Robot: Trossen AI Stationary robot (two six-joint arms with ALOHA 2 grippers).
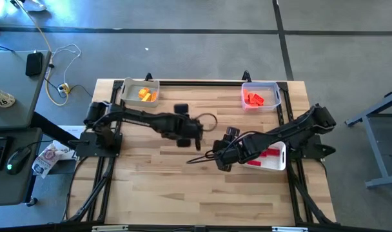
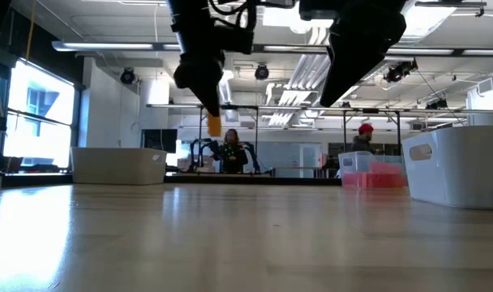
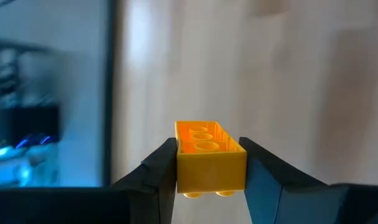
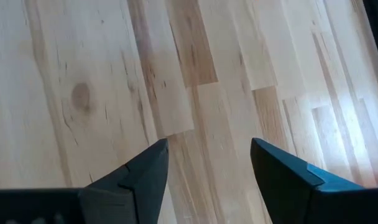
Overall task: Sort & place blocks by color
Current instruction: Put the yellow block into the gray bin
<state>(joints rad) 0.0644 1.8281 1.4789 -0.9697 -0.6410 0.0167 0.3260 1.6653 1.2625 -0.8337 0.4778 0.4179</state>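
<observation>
- Left gripper (image 3: 211, 163) is clamped on a yellow-orange block (image 3: 209, 160), fingers squeezing its two long sides, studs facing down, hollow underside facing the wrist camera.
- In the low view the block (image 2: 215, 124) hangs well clear of the table (image 1: 170, 187), under the left arm, mid-table.
- Judged step: carry it to the left tray (image 1: 140, 92) at the far-left corner, which already holds yellow-orange blocks (image 1: 146, 95).
- To do it well: hold height until over the tray's rim, then lower inside the walls before opening (a drop from up here could bounce out).
- The grip looks centred and square, so no regrasp is needed; avoid fast wrist swings, the block is only pinched by smooth sides.
- Aim for bare tray floor beside the blocks already there, not on top of them.
- Right gripper (image 4: 209, 163) has its jaws apart and empty, with only bare wood between them; it hovers near table centre, just beside the white bin (image 1: 273, 158) that holds red blocks (image 1: 268, 153).
- Far-right tray (image 1: 260, 95) holds orange-red blocks (image 1: 253, 98).
- Risk: the two arms sit near each other mid-table (route the left one away toward its tray first).
</observation>
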